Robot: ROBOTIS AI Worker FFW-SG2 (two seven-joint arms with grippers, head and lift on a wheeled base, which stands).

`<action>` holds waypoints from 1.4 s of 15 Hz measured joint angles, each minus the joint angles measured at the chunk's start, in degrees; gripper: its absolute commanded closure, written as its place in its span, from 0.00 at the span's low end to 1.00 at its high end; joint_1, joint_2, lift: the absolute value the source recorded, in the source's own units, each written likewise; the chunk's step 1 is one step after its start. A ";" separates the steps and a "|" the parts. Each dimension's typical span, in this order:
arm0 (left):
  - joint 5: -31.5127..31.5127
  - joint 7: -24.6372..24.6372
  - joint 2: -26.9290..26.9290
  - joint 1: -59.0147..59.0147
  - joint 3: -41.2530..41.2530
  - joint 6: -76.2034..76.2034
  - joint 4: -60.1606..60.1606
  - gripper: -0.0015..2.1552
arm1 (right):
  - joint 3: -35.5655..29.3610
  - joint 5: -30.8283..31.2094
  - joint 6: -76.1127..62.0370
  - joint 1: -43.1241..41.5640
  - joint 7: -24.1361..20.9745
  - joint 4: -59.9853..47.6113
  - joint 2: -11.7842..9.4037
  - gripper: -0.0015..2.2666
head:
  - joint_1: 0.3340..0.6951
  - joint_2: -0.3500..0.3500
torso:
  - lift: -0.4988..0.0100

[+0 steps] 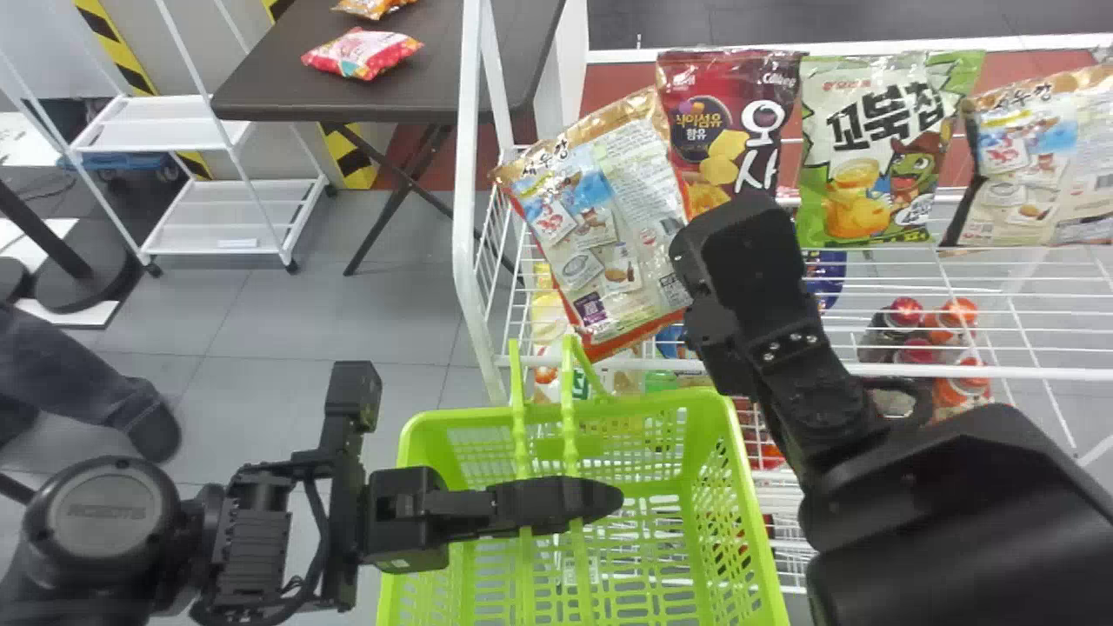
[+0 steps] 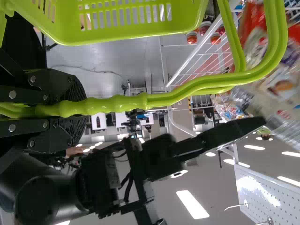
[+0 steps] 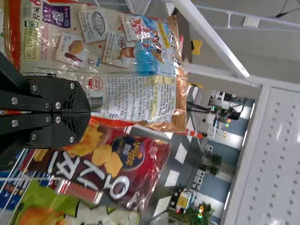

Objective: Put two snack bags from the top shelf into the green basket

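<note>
My right gripper (image 1: 726, 230) is at the top shelf, shut on the side edge of a tilted gold-and-orange snack bag (image 1: 600, 226). In the right wrist view, the gripper (image 3: 84, 111) pinches that bag (image 3: 126, 61) by its margin. Below and toward the left stands the green basket (image 1: 730, 413), its slotted floor showing. My left gripper (image 1: 596, 502) lies across the basket's two handles; in the left wrist view the gripper (image 2: 77, 108) is clamped around the handles (image 2: 187, 91). Upright on the shelf are a dark red bag (image 1: 730, 113) and a green-and-white bag (image 1: 869, 148).
Another gold bag (image 1: 1035, 165) stands at the far right of the white wire shelf (image 1: 1000, 372). Bottles (image 1: 956, 322) are on a lower level. The shelf's white post (image 1: 465, 174) rises at the left, beside a dark table (image 1: 278, 83) with a pink packet (image 1: 361, 54).
</note>
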 measured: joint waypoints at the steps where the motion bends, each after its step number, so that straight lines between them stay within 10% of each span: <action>1: 0.02 0.00 0.00 0.18 0.09 0.00 0.03 0.99 | -0.47 0.67 1.41 0.86 -0.01 -1.76 0.00 0.99 | 1.00 0.58 | 0.98; 5: 0.09 0.09 -0.13 1.11 0.94 0.00 0.05 0.99 | -1.45 1.54 8.67 5.20 0.57 -9.65 -0.75 0.99 | 1.00 0.52 | 0.98; 12: 0.10 0.46 -0.88 0.94 1.32 0.00 0.75 0.99 | 2.48 3.91 30.57 13.12 4.92 -23.24 -7.97 0.99 | 1.00 0.44 | 0.98; 19: 0.13 0.27 -1.12 0.78 0.98 0.00 1.07 0.99 | 9.55 0.49 32.95 14.23 4.97 -19.04 -8.66 0.99 | 1.00 0.60 | 0.98; 21: 0.17 0.27 -1.08 0.78 0.85 0.00 1.07 0.99 | 10.94 -0.02 30.82 12.86 4.76 -13.75 -7.46 0.57 | 1.00 0.65 | 0.98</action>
